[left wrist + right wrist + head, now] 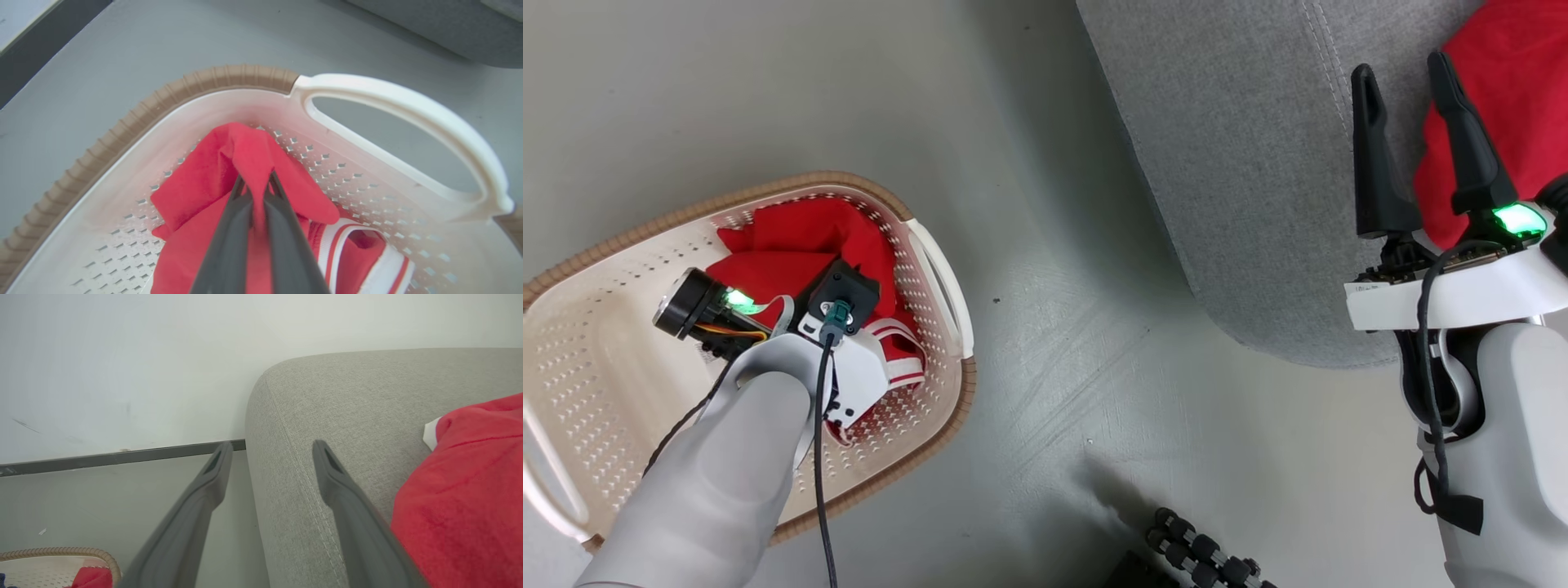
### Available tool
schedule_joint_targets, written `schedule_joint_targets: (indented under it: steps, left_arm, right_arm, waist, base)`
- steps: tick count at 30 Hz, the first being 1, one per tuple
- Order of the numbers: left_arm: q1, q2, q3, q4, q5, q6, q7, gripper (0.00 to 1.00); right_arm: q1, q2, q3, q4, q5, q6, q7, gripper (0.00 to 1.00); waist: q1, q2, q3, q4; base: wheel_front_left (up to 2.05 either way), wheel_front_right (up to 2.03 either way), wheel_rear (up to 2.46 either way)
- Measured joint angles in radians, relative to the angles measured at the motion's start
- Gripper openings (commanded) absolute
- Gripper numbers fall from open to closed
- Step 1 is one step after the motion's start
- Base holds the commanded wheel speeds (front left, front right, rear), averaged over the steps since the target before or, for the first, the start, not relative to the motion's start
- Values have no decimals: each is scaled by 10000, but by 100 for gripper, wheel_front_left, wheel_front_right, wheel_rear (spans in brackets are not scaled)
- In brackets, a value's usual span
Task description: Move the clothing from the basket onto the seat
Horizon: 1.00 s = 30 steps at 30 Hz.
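Flooring: one smooth, pale grey-green floor under everything; one white wall behind, with one dark skirting strip at its foot.
Basket: one, cream, with perforated walls and a brown rim band; it stands on the floor. Two white side handles counted in the head view.
Seat: one grey woven sofa to the right of the basket in the head view, apart from it, with bare floor between.
Clothing in the basket: red cloth bunched at the basket end nearest the seat, with red-and-white striped trim just beside it. One garment or two: cannot tell.
Clothing out of the basket: one red garment lying on the seat, well apart from the basket.
Left gripper: one, down inside the basket. Its two dark fingers are pressed together on a raised fold of the red cloth.
Right gripper: one, well apart from the basket, over the seat. Its two fingers are spread wide with nothing between them; the red garment lies just beside one finger.
Other items: one dark segmented object on the floor, right of the basket, at the lower edge of the head view.
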<state>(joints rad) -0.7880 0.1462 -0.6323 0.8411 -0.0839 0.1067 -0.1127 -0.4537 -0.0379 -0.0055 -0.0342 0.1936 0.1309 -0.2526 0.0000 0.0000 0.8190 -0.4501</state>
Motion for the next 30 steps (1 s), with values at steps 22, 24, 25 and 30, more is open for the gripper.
schedule_joint_targets:
  steps: [22,24,25,30]
  left_arm:
    - [278,-6,443,-1371,-414,182,-947,0]
    - [314,81,537,-1647,-466,242,-1057,0]
    - [343,123,596,-1802,-487,245,-1108,0]
    - [525,249,876,-2564,-589,408,-1214,0]
  right_arm:
    - [-341,-23,477,303,-844,0,-25,100]
    - [-370,-23,541,364,-920,0,-25,100]
    - [-376,-27,543,384,-955,0,-25,100]
    - [-379,-40,629,523,-1244,0,-25,100]
  waist:
    - [0,0,-1247,1154]
    - [0,0,-1409,1297]
    - [0,0,-1493,1369]
    - [0,0,-1944,1729]
  base:
    - [0,0,0]
    - [0,0,0]
    - [0,0,0]
    - [0,0,0]
